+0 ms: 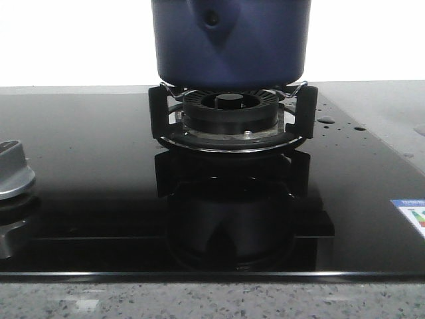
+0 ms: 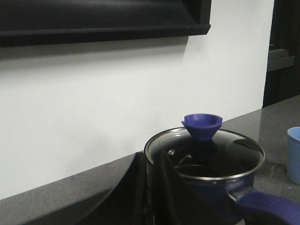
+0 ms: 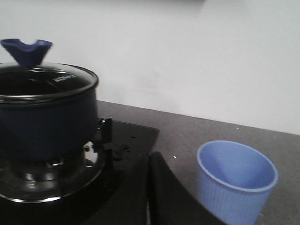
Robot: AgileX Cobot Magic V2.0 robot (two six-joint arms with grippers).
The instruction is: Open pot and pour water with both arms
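Observation:
The dark blue pot [image 1: 230, 41] stands on the black burner ring [image 1: 230, 114] at the middle back of the hob. Both wrist views show its glass lid [image 2: 205, 153] on it, with a blue knob [image 2: 202, 126] on top. The pot's blue handle [image 2: 272, 208] points toward the left wrist camera. My left gripper [image 2: 151, 157] is shut and empty, short of the pot's wall. My right gripper [image 3: 149, 159] is shut and empty, between the pot [image 3: 44, 117] and a light blue cup [image 3: 236, 185]. Neither gripper shows in the front view.
The light blue cup stands open side up on the grey counter to the right of the hob and shows at the edge of the left wrist view [image 2: 294, 154]. A silver knob [image 1: 13, 169] sits at the hob's left. Water drops [image 1: 327, 120] lie right of the burner. A white wall is behind.

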